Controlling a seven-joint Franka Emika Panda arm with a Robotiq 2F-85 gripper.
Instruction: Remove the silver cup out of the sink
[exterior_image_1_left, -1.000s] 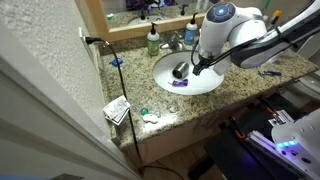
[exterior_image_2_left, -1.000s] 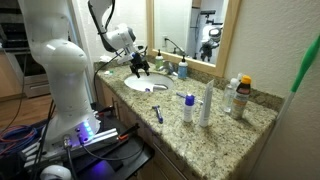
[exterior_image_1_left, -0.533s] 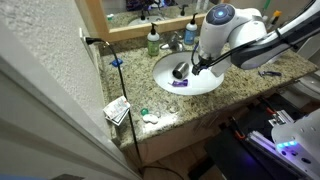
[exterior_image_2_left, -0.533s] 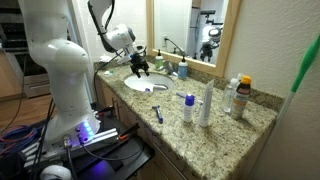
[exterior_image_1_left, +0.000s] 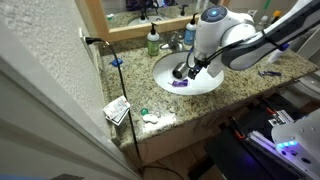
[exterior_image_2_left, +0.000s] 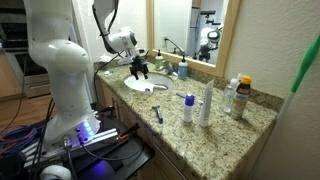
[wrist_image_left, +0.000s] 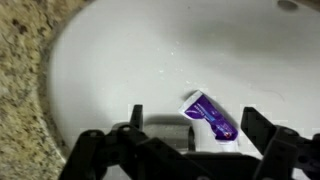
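Gripper (exterior_image_1_left: 190, 69) is above the sink (exterior_image_1_left: 165, 67), arm reaching in from the right of an exterior view. The silver cup (exterior_image_1_left: 181, 72) sits in the basin on the side nearer the faucet (exterior_image_1_left: 177, 42), right at the fingertips; I can't tell if it's touched. From the wrist view the fingers (wrist_image_left: 90, 155) stand wide apart, one low at each side of the frame, so I read the jaws as open with nothing clamped. A dark blurred mass sits low between them, too murky for me to call it the cup. A purple packet (wrist_image_left: 211, 116) lies flat on the white basin floor just ahead of the fingers, and it also shows at the near side of the bowl in an exterior view (exterior_image_1_left: 178, 85). The drain (wrist_image_left: 288, 6) is at the top right corner of the wrist view, and the granite counter (wrist_image_left: 25, 90) is along the left. A green soap bottle (exterior_image_1_left: 153, 42) stands upright behind the sink, left of the faucet. In an exterior view the gripper (exterior_image_2_left: 140, 70) hangs over the far part of the basin (exterior_image_2_left: 152, 88). A blue-handled item (exterior_image_2_left: 158, 112) lies on the counter, and white bottles (exterior_image_2_left: 207, 103) stand upright well apart from the sink. A card pack (exterior_image_1_left: 117, 110) leans at the counter's edge.
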